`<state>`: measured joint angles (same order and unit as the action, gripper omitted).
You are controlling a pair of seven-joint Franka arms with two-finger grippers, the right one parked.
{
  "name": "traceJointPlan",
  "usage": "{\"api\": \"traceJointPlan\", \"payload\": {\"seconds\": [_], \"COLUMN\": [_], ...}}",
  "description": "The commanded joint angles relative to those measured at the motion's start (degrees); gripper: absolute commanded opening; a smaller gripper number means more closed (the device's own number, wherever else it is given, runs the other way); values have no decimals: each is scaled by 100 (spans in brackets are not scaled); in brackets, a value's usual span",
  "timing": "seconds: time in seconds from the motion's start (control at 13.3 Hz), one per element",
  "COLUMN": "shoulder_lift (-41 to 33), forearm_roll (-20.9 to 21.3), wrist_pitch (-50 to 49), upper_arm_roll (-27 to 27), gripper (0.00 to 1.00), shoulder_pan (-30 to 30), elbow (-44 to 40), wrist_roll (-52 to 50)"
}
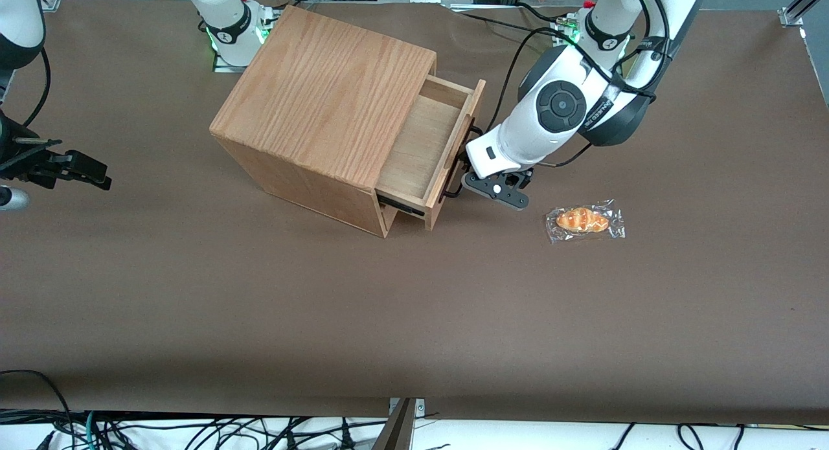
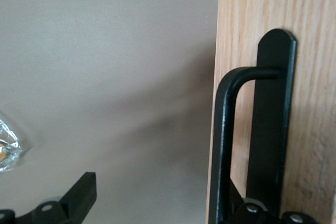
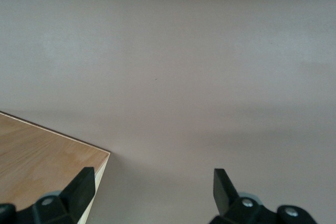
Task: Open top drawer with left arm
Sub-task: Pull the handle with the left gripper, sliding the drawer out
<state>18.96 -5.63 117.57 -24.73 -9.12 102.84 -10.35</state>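
Your end effector (image 1: pixel 467 178) is spread, one finger (image 2: pixel 262 211) hooked inside the handle (image 2: pixel 227 129) of the top drawer (image 1: pixel 431 146), already well out of the cabinet (image 1: pixel 324 107). Pull straight along the drawer's runners, avoiding sideways drag.

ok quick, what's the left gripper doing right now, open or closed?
Black two-finger left gripper: open, one finger hooked inside the thin black wire handle of the pulled-out light-wood top drawer.

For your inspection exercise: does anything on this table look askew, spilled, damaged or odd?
Nothing stands out. The top drawer is pulled partly out, floor bare, as the task intends. The gripper is open, one finger hooked inside the handle. A wrapped pastry lies intact on the table.
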Motion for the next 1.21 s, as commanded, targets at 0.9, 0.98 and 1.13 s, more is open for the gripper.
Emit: {"api": "traceJointPlan", "payload": {"seconds": [0.9,0.98,1.13], "shoulder_lift": [-253,-253,-253], "forearm_roll": [739,739,739], "wrist_pitch": [-208,-235,-235], "upper_arm_roll": [161,161,161], "gripper": [100,100,100], "shoulder_pan": [464,472,507], "elbow": [167,167,167], "wrist_roll": [595,595,604]}}
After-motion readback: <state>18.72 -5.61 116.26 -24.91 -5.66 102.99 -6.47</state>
